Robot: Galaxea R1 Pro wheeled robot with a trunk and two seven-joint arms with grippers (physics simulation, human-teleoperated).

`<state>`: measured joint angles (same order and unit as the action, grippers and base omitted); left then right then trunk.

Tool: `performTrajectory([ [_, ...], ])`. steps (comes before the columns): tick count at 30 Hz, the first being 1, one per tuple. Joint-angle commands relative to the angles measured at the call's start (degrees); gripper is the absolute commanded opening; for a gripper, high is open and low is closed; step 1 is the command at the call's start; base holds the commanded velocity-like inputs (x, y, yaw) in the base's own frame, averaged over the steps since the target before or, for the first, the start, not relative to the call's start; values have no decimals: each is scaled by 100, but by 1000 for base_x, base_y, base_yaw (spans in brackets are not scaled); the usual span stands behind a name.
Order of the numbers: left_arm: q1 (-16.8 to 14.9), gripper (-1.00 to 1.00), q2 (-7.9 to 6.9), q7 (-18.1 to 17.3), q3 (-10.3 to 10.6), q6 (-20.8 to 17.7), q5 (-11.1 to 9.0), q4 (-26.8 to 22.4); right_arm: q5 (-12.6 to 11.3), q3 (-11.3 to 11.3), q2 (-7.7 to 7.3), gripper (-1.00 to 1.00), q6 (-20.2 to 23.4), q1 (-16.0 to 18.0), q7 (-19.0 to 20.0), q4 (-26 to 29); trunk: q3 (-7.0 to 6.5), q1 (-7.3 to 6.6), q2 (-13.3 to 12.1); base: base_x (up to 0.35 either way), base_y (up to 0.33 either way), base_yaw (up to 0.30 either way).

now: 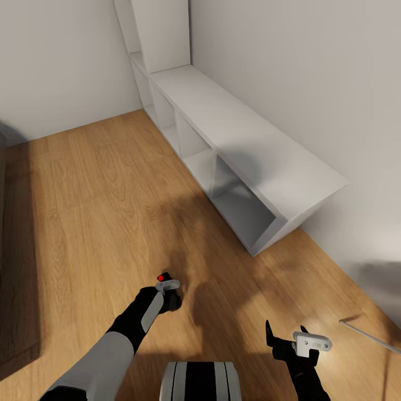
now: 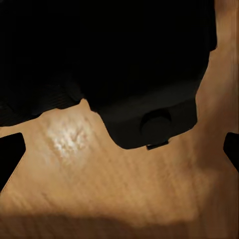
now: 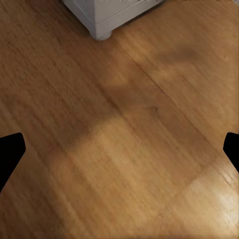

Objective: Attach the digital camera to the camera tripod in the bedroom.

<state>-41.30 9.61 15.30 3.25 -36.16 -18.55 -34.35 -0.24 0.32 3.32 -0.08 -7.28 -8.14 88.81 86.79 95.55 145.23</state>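
Observation:
The digital camera [image 1: 170, 295] is a small black body with a red button on top, held off the wood floor at the end of my left arm. My left gripper [image 1: 169, 299] is wide open around it. In the left wrist view the camera's black bulk [image 2: 134, 64] sits close between the two wide-set fingertips [image 2: 11, 154]. My right gripper [image 1: 287, 336] hangs open and empty low over the floor at the lower right, its fingertips [image 3: 10, 157] far apart. A thin silver leg of the camera tripod [image 1: 370, 337] enters at the right edge; the rest of it is out of view.
Low white cube shelving [image 1: 250, 145] runs along the right wall toward the far corner, and its near foot [image 3: 104, 30] appears in the right wrist view. Light wood floor [image 1: 94, 189] spreads to the left and ahead. A dark band [image 1: 14, 267] edges the far left.

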Motion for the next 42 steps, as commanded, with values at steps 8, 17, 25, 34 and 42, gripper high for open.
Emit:
performTrajectory([
  [8,-1,100,-3,64,35,-44,-61,-293,-3,3,2,100,-1,-2,-21,83,3,-1,1,0,0,0],
  [17,-1,100,-24,77,39,-116,-61,-338,-3,3,2,100,-1,-2,-21,100,3,-1,1,0,0,0],
  [25,-1,100,-29,62,62,-119,-61,-300,-3,3,2,100,-1,-2,-21,109,3,-1,1,0,0,0],
  [34,-1,100,-29,54,184,-118,-61,-292,-3,2,-6,100,-1,-2,-21,155,3,-1,1,0,0,0],
  [42,-1,100,-29,59,211,-113,-61,-307,-3,3,0,100,-1,-2,-21,164,3,-1,1,0,0,0],
])
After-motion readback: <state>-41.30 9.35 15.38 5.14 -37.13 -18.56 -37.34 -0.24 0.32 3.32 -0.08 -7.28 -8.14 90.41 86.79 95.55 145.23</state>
